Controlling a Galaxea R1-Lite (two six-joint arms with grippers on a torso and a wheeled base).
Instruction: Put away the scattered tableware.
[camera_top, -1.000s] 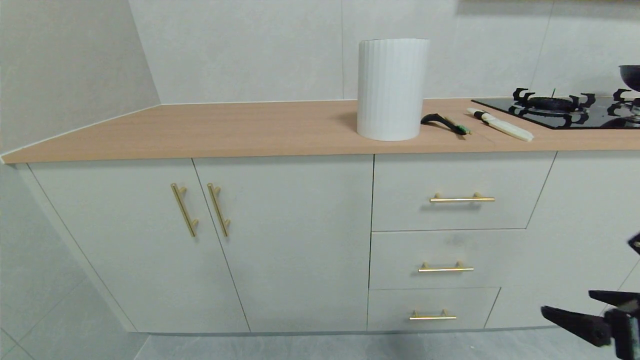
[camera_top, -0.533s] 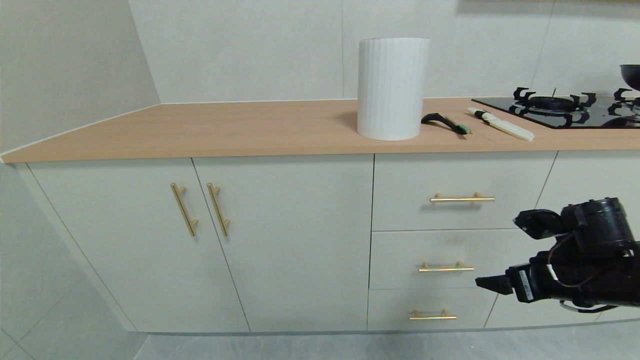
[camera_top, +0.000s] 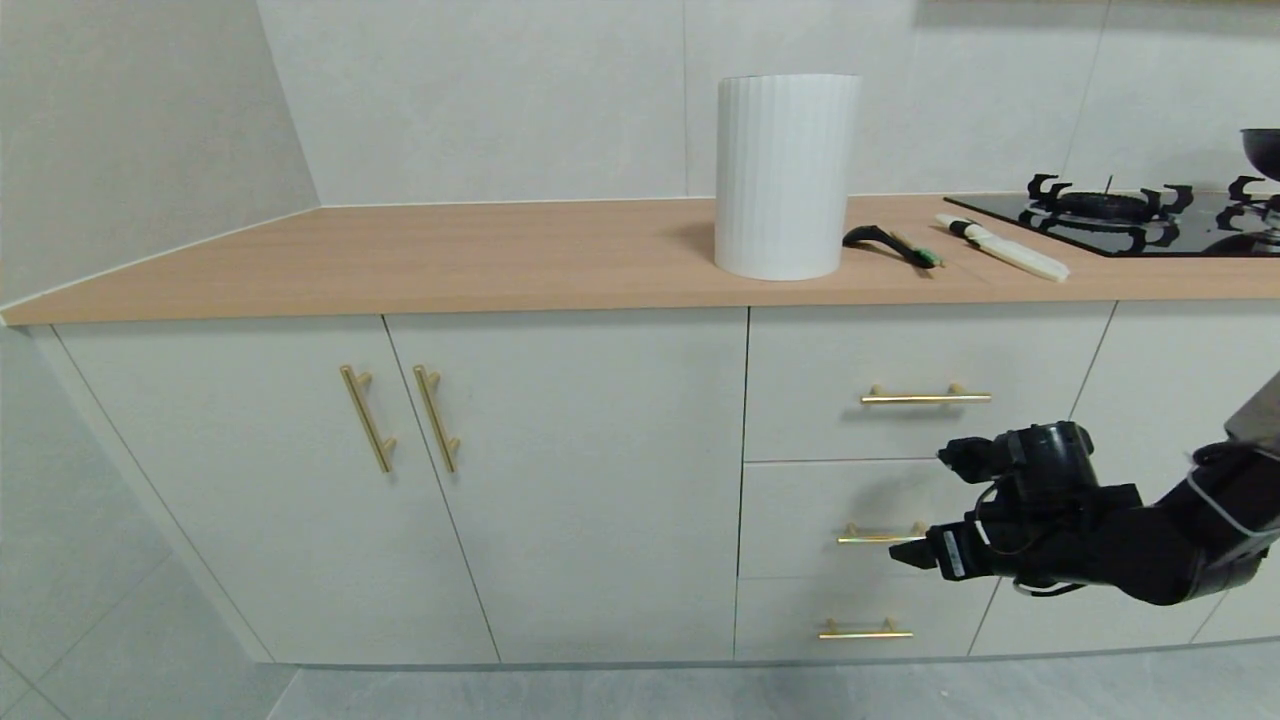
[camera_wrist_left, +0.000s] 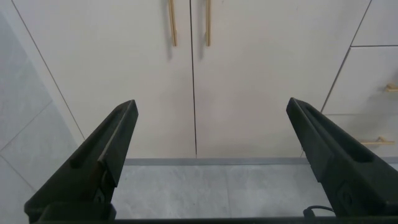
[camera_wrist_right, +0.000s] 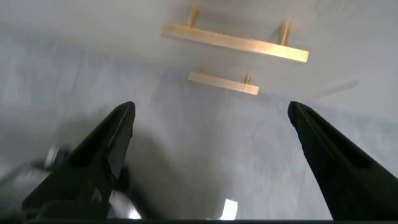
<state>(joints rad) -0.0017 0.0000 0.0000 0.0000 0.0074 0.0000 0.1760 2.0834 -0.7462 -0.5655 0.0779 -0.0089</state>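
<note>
Pale tiled walls were seen behind a wooden worktop (camera_top: 450, 255) set over grey cabinets. The left hand (camera_wrist_left: 211, 124) was held low with its fingers spread wide and nothing between them; the double cupboard doors (camera_wrist_left: 193, 74) stood shut directly ahead of it.

High above the right hand (camera_top: 922, 505), a tall ribbed white holder (camera_top: 785, 175) stood upright on the worktop. The scattered tableware lay just past the holder on that hand's own side: a black-handled utensil (camera_top: 890, 243) lay nearest the holder, a white knife (camera_top: 1000, 250) next to it, and a gas hob (camera_top: 1130, 215) beyond both.

The right hand was also spread wide and empty. Its lower fingertip was placed close to the middle drawer handle (camera_top: 885, 537); contact could not be made out. All three drawers appeared shut.

The step in hand was judged to be the approach to a drawer, with no utensil yet lifted. For the next move, the brass bar would have to be brought squarely between the fingers, gripped, and drawn straight outward.
</note>
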